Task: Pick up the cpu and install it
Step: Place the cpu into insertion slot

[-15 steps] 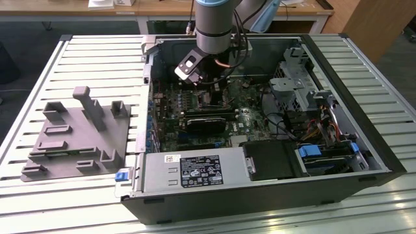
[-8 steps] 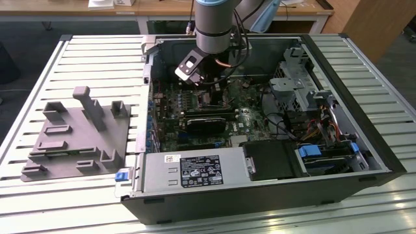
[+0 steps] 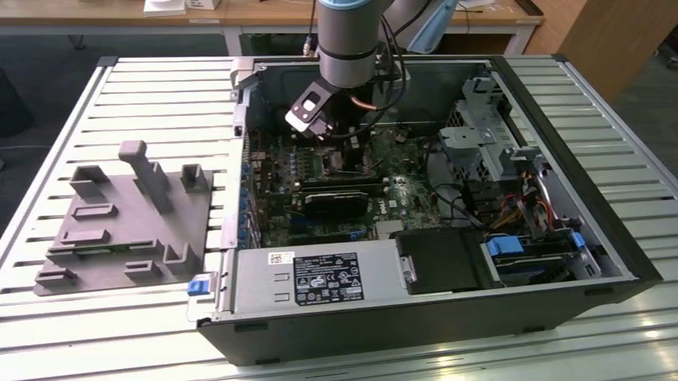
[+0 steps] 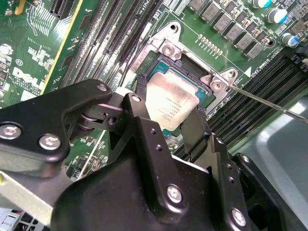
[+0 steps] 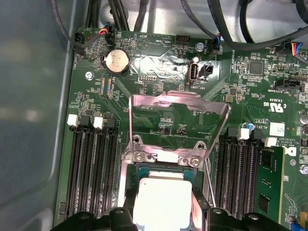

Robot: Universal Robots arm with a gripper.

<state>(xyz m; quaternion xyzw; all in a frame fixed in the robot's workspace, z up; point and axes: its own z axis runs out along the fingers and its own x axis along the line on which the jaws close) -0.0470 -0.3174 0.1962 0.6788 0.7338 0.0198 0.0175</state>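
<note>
A slatted metal table (image 3: 127, 87) was noted in the exterior view, carrying an open computer case (image 3: 424, 329) laid on its side, with a grey tray (image 3: 117, 230) just beside it on the exterior view's left. The arm (image 3: 350, 36) was seen reaching down into the case over the motherboard (image 3: 408, 198), near a black card (image 3: 339, 202). In the first wrist view the socket's metal load plate (image 5: 178, 99) was recorded as swung up and open. In the second wrist view the gripper (image 4: 168, 120) was found over the socket (image 4: 161, 60), its fingers (image 4: 197, 130) drawn in narrow against two opposite edges of the cpu (image 4: 171, 98), so the chip was judged to be held. The cpu was placed inside the socket frame; whether it was fully seated or a shade above could not be told. The thin latch lever (image 4: 269, 103) was seen slanting away just beside one finger. Risks were judged as follows: socket contacts could be bent if the chip were let down skewed or with a corner riding on the frame; the chip could be tipped if one finger dragged on an edge; the lever or the raised plate could be snagged by the fingers.
</note>
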